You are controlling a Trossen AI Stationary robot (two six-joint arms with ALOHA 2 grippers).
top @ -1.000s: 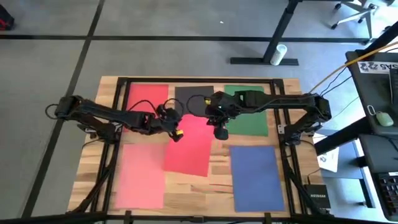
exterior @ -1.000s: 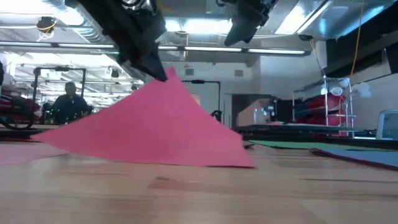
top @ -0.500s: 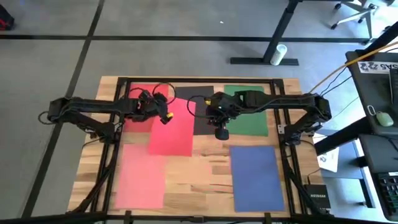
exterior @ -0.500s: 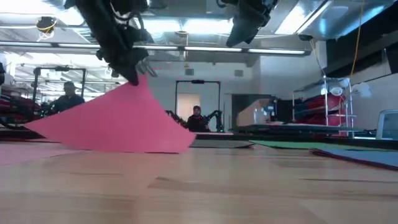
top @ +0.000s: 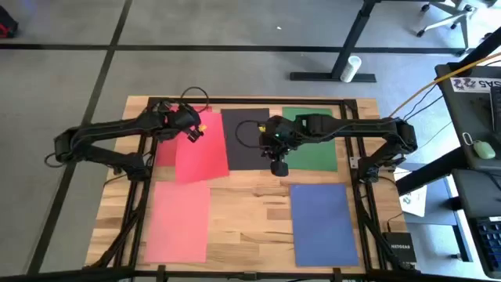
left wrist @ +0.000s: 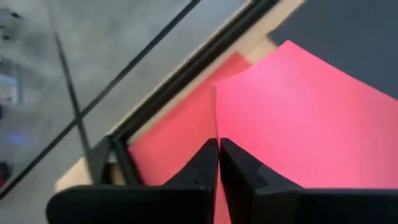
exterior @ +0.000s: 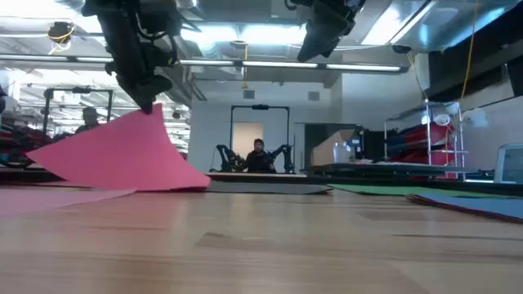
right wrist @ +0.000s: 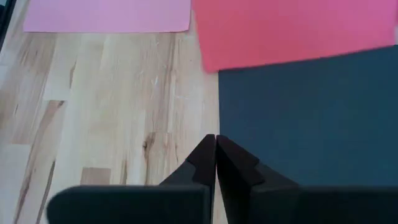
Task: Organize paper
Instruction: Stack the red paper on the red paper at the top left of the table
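Left gripper (left wrist: pixel 217 163): dark two-finger tool, clenched on the edge of the thin flat pink-red paper sheet (top: pixel 201 149), held above the table's far-left area. The sheet's pinched edge is raised; its opposite edge rests on the table, and it partly covers the red paper sheet (top: pixel 166 141) lying flat beneath.

Right gripper (right wrist: pixel 216 163): fingers pressed together, holding nothing, hovering over the black paper sheet (top: pixel 246 139) near its near edge.

Other sheets, flat on the light wooden table (top: pixel 250 227): green paper sheet (top: pixel 317 153), pale pink paper sheet (top: pixel 178 219), blue paper sheet (top: pixel 322 223).

Hazard, as judged: the trailing edge may catch on the red sheet and shift it, or the thin sheet may slip from the narrow pinch and land askew.
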